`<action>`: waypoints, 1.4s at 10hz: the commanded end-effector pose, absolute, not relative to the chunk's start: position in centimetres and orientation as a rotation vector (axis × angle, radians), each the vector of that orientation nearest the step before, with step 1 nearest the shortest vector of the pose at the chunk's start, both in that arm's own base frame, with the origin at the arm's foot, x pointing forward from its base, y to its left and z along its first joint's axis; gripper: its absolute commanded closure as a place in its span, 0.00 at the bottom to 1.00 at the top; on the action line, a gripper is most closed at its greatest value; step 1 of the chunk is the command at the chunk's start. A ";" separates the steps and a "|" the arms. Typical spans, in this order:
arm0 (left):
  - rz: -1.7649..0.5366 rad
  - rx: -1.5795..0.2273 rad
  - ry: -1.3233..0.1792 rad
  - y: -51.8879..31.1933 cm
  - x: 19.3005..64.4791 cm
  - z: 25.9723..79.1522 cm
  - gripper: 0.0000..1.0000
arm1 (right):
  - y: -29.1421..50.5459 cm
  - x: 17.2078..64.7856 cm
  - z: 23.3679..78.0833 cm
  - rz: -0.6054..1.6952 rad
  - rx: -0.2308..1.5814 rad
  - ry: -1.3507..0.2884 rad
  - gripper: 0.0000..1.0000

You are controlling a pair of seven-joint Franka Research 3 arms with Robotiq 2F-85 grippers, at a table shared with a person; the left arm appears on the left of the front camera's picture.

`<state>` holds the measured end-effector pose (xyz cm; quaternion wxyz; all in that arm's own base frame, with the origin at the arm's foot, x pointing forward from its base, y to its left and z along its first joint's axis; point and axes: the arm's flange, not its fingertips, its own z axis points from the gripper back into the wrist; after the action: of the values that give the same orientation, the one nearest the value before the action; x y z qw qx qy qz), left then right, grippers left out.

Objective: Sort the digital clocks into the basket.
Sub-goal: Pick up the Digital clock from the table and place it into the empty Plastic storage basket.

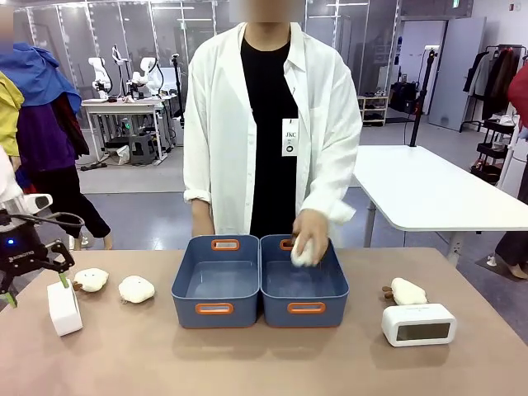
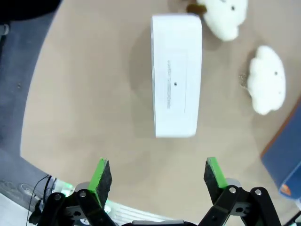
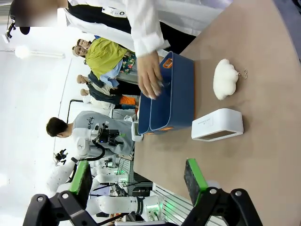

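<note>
One white digital clock lies lengthwise at the table's left; in the left wrist view this clock lies just beyond my left gripper, which is open and apart from it. That left gripper hovers at the table's left edge. The other digital clock rests at the right with its LCD face toward me. In the right wrist view the clock is well ahead of my open, empty right gripper. Two blue baskets, left and right, sit side by side mid-table.
The person's hand holds a white plush toy over the right basket. Two plush toys lie between the left clock and the baskets. Another plush sits behind the right clock.
</note>
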<state>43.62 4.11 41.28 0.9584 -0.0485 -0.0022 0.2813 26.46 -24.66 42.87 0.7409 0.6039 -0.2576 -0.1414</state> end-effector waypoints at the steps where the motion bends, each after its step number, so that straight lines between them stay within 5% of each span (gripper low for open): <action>1: 0.630 -0.063 -0.039 4.3 46.0 40.2 0.00 | -24.7 26.1 43.0 -0.285 1.315 -0.571 0.00; 12: 0.593 0.009 -0.053 3.9 48.9 33.4 0.00 | -24.7 26.1 43.0 -0.285 1.315 -0.571 0.00; 13: 0.590 0.007 -0.052 3.8 48.9 33.3 0.05 | -24.7 26.1 43.0 -0.285 1.315 -0.571 0.00; 14: 0.591 0.015 -0.052 3.8 48.8 33.1 0.59 | -24.7 26.1 43.0 -0.285 1.315 -0.571 0.00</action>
<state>48.56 4.02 33.27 0.9593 -0.0075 -0.0128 0.2819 26.45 -24.66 42.87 0.7409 0.6039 -0.2578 -0.1411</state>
